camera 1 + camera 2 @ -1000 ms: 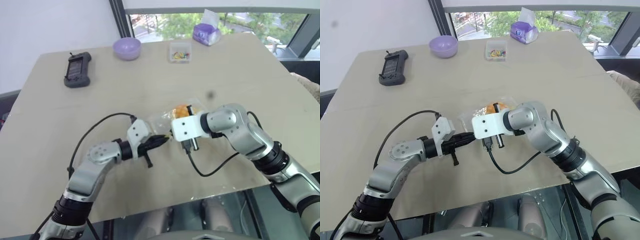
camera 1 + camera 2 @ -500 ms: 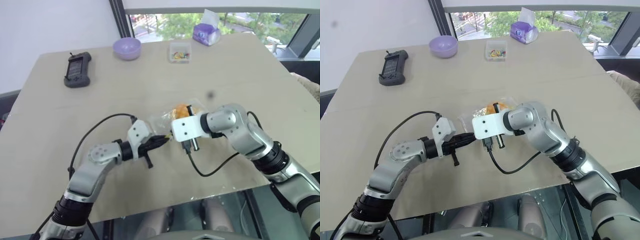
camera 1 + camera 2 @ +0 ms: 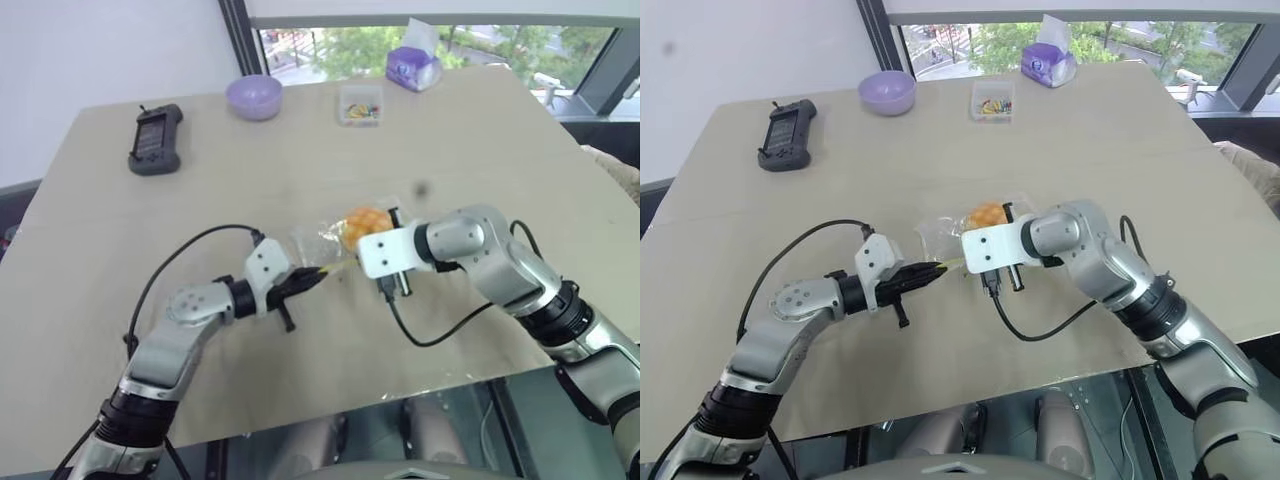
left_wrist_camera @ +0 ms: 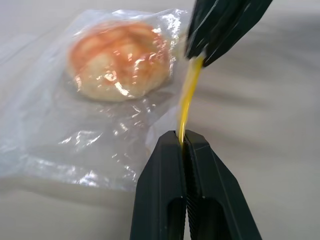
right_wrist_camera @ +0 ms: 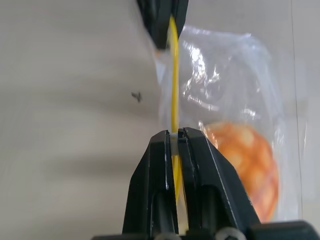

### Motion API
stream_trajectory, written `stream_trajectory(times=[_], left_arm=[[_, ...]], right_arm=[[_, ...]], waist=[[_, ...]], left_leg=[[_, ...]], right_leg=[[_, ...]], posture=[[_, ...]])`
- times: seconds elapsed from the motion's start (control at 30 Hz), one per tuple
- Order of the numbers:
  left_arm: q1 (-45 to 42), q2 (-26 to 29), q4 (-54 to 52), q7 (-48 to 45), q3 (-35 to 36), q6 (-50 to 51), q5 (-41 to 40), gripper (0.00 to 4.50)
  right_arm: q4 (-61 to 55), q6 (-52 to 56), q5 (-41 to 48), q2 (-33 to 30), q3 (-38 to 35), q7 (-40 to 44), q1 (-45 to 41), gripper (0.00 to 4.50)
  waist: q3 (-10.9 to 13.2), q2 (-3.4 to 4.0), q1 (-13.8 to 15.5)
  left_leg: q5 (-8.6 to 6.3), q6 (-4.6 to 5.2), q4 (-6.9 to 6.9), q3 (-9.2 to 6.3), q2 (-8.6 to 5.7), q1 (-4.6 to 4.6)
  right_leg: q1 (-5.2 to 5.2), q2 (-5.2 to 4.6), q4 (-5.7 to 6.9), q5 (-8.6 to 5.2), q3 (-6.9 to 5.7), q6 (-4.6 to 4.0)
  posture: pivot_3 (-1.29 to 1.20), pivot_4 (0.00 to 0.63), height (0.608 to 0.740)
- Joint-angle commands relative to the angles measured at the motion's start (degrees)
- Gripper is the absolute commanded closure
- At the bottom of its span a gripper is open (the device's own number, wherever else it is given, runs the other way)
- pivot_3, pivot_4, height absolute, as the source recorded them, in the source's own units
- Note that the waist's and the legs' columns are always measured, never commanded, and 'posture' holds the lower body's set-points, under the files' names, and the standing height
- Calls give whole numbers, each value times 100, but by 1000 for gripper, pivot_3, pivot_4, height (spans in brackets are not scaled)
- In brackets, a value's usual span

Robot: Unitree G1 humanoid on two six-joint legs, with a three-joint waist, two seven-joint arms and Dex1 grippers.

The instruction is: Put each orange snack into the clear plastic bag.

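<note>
The clear plastic bag (image 3: 330, 243) lies near the middle of the table (image 3: 500, 140), with the orange snack (image 3: 364, 222) already inside it, resting toward the right end of the bag. Both grippers are pinched tight on the bag's yellow zip strip (image 4: 190, 95): the left gripper (image 3: 322, 275) clamps one end, the right gripper (image 5: 173, 137) clamps the strip partway along, and the strip runs taut and straight between them along the bag's near edge. The film beside the strip is lifted a little off the tabletop.

Around the bag the table is bare wood on every side. Well beyond the bag, toward the far edge, stand a purple bowl (image 3: 253, 96), a small clear box (image 3: 359, 104) of colourful bits and a purple tissue pack (image 3: 413, 68); a dark handheld device (image 3: 156, 139) lies far off toward the far left corner. The near table edge is a good way from the bag.

The snack is a round, domed orange-yellow bun scored with a criss-cross grid. The bag is crinkly, transparent and glossy with highlights, larger than the bun.
</note>
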Motion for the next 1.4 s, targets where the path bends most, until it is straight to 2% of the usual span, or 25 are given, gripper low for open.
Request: stream_trajectory(times=[0.03,0.53,0.7,0.97,1.1,1.4], left_arm=[[-67,98,224,285,339,-245,259,4500],[-26,34,341,530,419,-381,274,4500],[27,15,292,546,407,-379,259,4500],[46,-50,168,536,374,-344,188,4500],[42,-105,6,527,370,-148,76,4500],[56,-199,-143,597,371,-50,84,4500]], right_arm=[[182,97,-217,-329,-329,-134,28,4345],[506,140,-371,-1119,-531,-317,297,4345],[572,118,-370,-1263,-587,-329,304,4345],[515,-64,-177,-1256,-695,-274,267,4345],[541,-93,-174,-1215,-818,-457,252,3084],[386,-67,-103,-1382,-1024,-210,434,3084]], waist=[[0,0,3],[0,0,0],[0,0,-8],[0,0,-3],[0,-1,2],[0,-1,2]], left_leg=[[0,0,0,0,0,0],[0,0,2,0,0,-15],[0,0,11,-2,0,-52],[0,0,10,-2,-1,-53],[1,0,11,-2,-2,-54],[1,0,11,-2,-2,-54]], right_leg=[[0,0,0,0,0,0],[-13,-1,0,0,-1,0],[-45,-2,4,1,-4,0],[-46,-3,4,1,-4,0],[-46,-3,4,1,-4,0],[-46,-4,4,1,-4,0]], posture=[[0,150,736],[0,150,736],[0,150,736],[0,150,736],[0,150,736],[0,150,736]])
